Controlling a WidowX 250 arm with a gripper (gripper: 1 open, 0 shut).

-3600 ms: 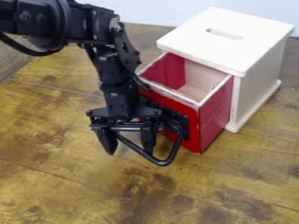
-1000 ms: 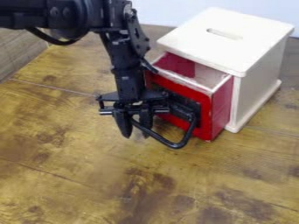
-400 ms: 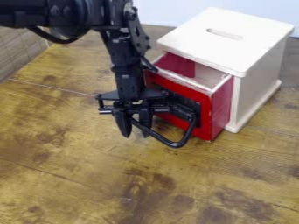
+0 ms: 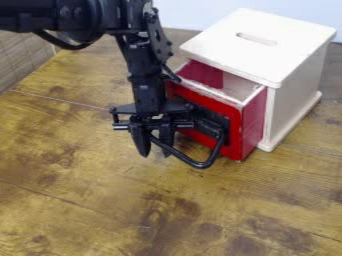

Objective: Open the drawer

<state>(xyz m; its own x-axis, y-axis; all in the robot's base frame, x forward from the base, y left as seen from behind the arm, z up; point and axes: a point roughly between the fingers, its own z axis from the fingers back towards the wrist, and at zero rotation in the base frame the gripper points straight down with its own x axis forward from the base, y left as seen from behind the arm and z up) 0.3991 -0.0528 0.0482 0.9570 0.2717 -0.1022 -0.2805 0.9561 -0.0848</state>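
On the wooden desk (image 4: 80, 200): red drawer (image 4: 214, 112), partly out of the pale cabinet (image 4: 267, 60) at right; fingers (image 4: 154, 140) pointing down, closed at its black loop handle (image 4: 201, 150), hold unclear; risk: thin bar slipping free, cabinet dragged along; nothing obstructs.

Single fixed view, raised, angled down across the wooden bench (image 4: 80, 200) from its near side. Fairly close: arm (image 4: 140, 70) enters from top left, cabinet (image 4: 274, 60) far right. No second view to overlap.
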